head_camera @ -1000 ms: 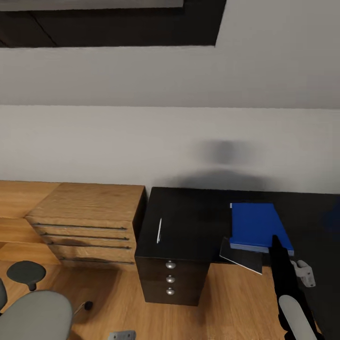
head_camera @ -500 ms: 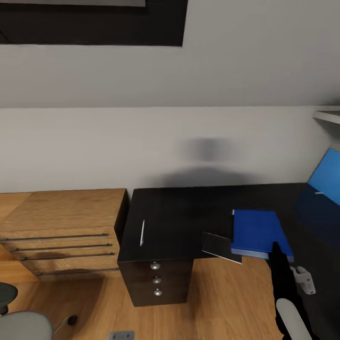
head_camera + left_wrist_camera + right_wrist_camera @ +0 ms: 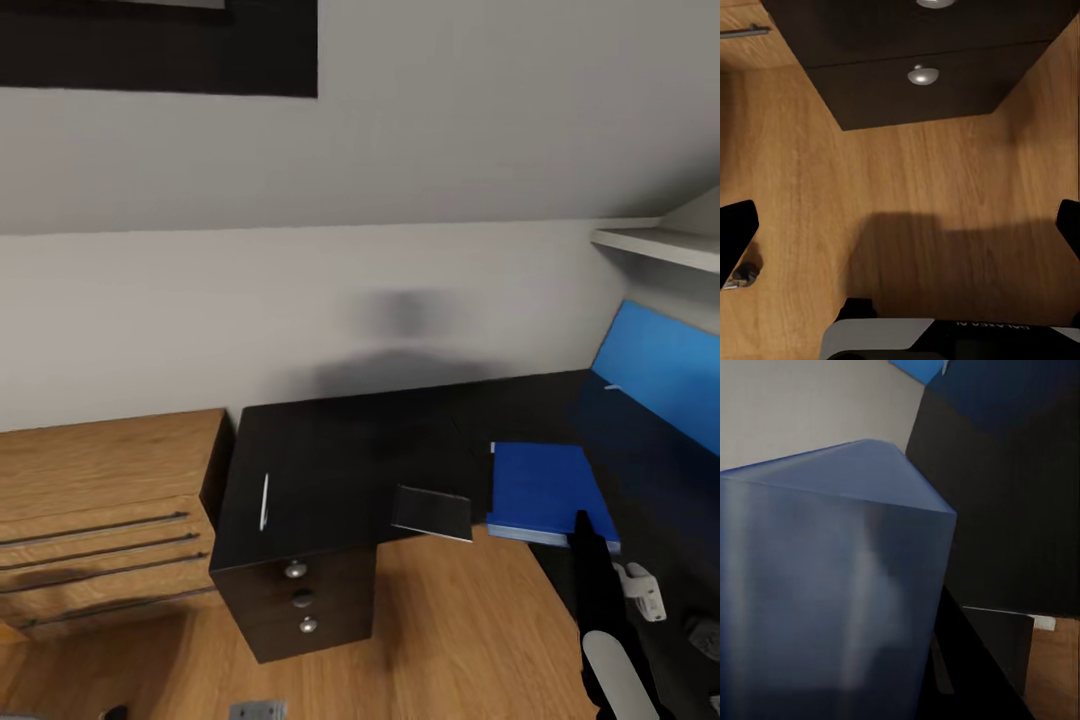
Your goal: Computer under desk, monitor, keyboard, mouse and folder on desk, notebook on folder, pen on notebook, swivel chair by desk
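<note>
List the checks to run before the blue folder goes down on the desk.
1. Right gripper grip on the folder: cannot tell; the folder hides the fingertips.
2. Bare desk top to take the folder: ok.
3. Pen lying on the desk, apart from the folder: ok.
4. Dark flat rectangle fully supported: not ok; it overhangs the desk's front edge.
5. Left gripper open and empty, above the floor: ok.
</note>
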You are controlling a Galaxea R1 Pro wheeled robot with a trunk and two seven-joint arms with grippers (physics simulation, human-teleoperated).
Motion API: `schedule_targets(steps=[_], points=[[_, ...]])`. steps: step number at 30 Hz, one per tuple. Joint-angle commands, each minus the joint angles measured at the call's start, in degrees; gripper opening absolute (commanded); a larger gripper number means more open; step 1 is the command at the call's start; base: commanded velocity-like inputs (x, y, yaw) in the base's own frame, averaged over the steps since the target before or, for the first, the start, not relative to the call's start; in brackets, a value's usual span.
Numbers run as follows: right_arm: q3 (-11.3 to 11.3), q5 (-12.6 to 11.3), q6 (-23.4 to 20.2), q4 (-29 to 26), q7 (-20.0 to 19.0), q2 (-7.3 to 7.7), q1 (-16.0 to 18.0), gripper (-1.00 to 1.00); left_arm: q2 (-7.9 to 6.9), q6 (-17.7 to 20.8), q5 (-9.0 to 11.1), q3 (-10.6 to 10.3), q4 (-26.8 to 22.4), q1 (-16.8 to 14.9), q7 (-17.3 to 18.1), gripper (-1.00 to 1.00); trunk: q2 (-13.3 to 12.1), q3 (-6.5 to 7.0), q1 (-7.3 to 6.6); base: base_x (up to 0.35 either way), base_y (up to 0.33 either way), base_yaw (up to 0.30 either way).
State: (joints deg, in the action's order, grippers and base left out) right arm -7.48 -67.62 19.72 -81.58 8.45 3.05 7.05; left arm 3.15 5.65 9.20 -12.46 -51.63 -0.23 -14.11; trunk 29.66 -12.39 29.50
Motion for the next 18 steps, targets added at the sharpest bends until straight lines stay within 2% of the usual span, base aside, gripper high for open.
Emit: schedule_targets(steps=[1,13,18], points=[[0.1,-0.3,0.2,-0.1,0.2,0.03,0.1,-1.00,-0.05,0.2,0.5,-0.2,-0.1,0.0,-0.4,1.00,0.1,-0.10,0.02,0.000,0.000,-0.269],[0.7,-0.5,0.2,0.0,0.2,-0.04,0.1,-1.00,-0.03,0.2,0.6,-0.2,-0.3,0.0,-0.5,1.00,0.1,-0.10,0.02,0.000,0.000,-0.267],[2.1,-0.5,0.1,-0.2,0.2,-0.08,0.1,-1.00,-0.07,0.2,0.6,-0.2,-0.5,0.0,-0.5,1.00,0.1,-0.10,0.02,0.000,0.000,-0.132]])
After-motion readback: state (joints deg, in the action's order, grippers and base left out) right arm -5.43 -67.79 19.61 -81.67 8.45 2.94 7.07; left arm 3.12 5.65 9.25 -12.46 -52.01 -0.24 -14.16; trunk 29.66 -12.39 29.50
